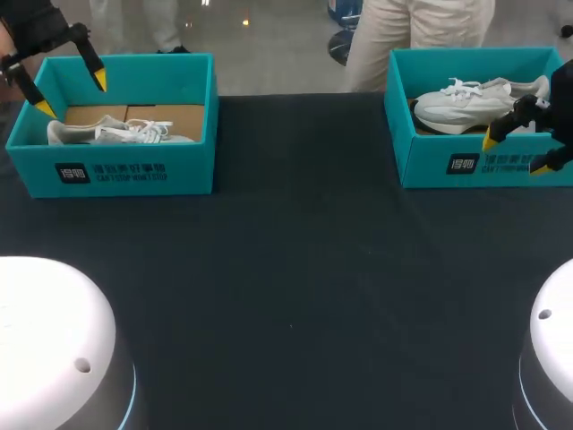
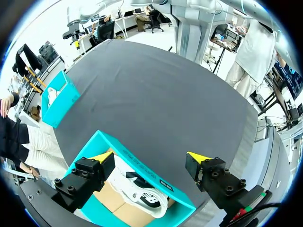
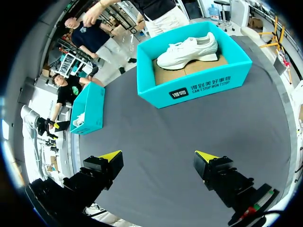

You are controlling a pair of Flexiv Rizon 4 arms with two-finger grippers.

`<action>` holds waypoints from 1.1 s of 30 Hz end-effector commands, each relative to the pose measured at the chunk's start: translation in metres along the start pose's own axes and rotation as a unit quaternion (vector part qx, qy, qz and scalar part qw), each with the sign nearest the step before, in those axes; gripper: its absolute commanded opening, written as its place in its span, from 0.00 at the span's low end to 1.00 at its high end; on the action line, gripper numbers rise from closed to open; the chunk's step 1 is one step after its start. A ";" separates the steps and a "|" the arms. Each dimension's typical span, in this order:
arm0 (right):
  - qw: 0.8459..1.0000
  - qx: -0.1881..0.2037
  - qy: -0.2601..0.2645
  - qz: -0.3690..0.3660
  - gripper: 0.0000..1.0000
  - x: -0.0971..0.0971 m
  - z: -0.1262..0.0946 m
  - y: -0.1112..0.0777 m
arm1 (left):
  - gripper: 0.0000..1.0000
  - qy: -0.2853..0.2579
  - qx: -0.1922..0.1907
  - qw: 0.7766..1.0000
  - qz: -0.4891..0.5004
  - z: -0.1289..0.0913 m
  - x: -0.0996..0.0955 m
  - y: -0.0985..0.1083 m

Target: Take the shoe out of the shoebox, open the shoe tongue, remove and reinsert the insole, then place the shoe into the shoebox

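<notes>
Head view, table [image 1: 295, 269]: dark cloth top with one teal box at each far corner.
Left shoebox [image 1: 125, 170]: open, cardboard liner inside, under the left arm.
Right shoebox [image 1: 466, 166]: open, ahead of the right arm.
Left sneaker [image 1: 116, 133]: white, lying low on its side in the left shoebox, laces loose.
Right sneaker [image 1: 474, 103]: white, upright on its sole in the right shoebox.
Left gripper [image 1: 72, 94]: released, holding nothing. Left wrist view shows one finger over the box interior and the other outside the long wall.
Right gripper [image 1: 515, 154]: released, holding nothing, over bare table short of its box.
Step (judged): shoe not yet lifted out.
Technique: bring both left fingers inside the wall, centre over the sneaker's midfoot, descend clear of the laces, pinch across the upper, and lift straight up so the box stays put.
</notes>
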State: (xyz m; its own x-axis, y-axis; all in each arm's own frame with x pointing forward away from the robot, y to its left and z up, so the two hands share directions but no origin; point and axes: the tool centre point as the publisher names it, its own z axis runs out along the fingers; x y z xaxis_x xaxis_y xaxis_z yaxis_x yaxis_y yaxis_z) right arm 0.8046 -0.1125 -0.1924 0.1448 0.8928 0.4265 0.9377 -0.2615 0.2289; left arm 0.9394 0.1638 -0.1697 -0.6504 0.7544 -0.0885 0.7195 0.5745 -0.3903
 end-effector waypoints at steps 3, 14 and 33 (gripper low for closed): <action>1.000 0.000 -0.001 0.001 1.00 0.001 0.001 0.000 | 1.00 -0.001 -0.001 1.000 0.000 0.000 0.001 -0.001; 0.997 -0.057 -0.058 -0.019 1.00 -0.025 -0.003 0.081 | 1.00 -0.001 -0.001 1.000 0.000 0.000 0.001 -0.001; 0.988 -0.041 -0.144 -0.034 1.00 -0.071 0.015 0.141 | 1.00 -0.038 0.034 0.995 -0.084 -0.005 -0.004 -0.007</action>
State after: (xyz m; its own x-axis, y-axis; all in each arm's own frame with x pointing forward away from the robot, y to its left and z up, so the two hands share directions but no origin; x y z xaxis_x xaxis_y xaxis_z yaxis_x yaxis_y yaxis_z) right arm 0.9165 -0.2045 -0.2010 0.1749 0.9733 0.1484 0.9109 -0.2172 0.3509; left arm 0.9378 0.1616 -0.1619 -0.7797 0.6197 -0.0898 0.5810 0.6625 -0.4728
